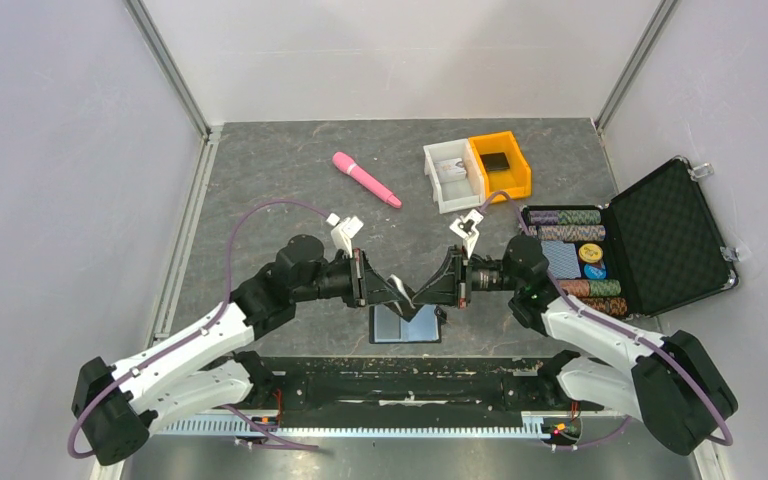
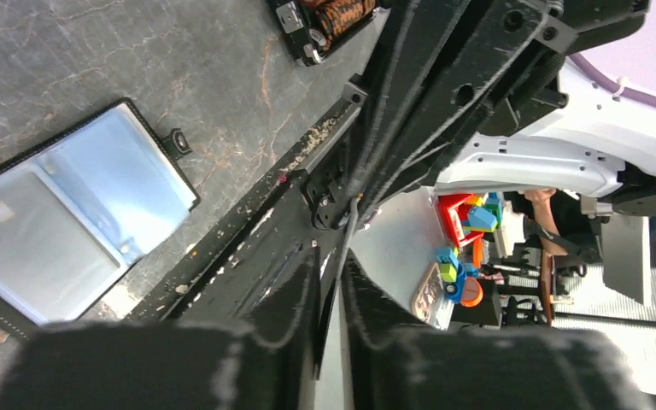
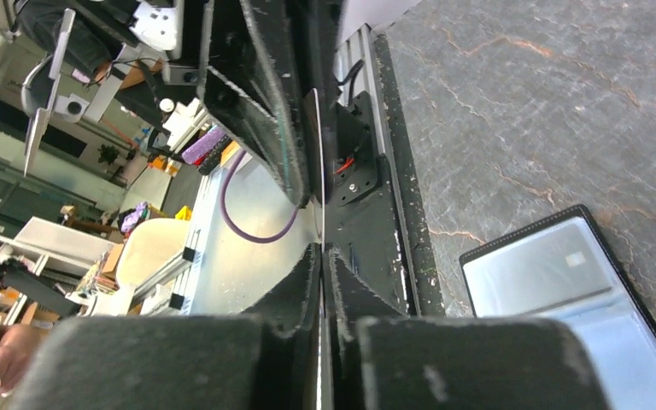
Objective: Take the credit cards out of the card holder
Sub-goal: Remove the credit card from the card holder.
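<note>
1. Dark grey marbled desk (image 1: pixel 280 180), walled in pale panels, with both arms bolted at its near edge.
2. Two black-and-white arms, bent inward and meeting nose to nose above the desk's near middle.
3. Small flat black bifold card holder (image 1: pixel 405 328), lying open on the desk with its glossy bluish-grey panels up. Sits straight below the meeting point and slightly toward the near edge. Long axis left to right, so about equally near to either arm.
4. Right tool (image 3: pixel 323 256), clamped tight on a thin black plastic card (image 1: pixel 402 290) with a white stripe, shown edge-on as a bright line in the right wrist view.
5. Left tool (image 2: pixel 331 265), narrow and set around the opposite end of that same card. Pinching or merely flanking: cannot tell from these views.
6. Card itself, hanging in the air between the two tools, clear of the holder and tilted, with its long axis running tool to tool.
7. Second card (image 2: pixel 34 248), small chip showing, apparently not yet out from behind the holder's clear panel. Judged from this: more than one step left, and any return to the holder a straight drop down from where the tools meet, with neither arm favoured by distance.
</note>
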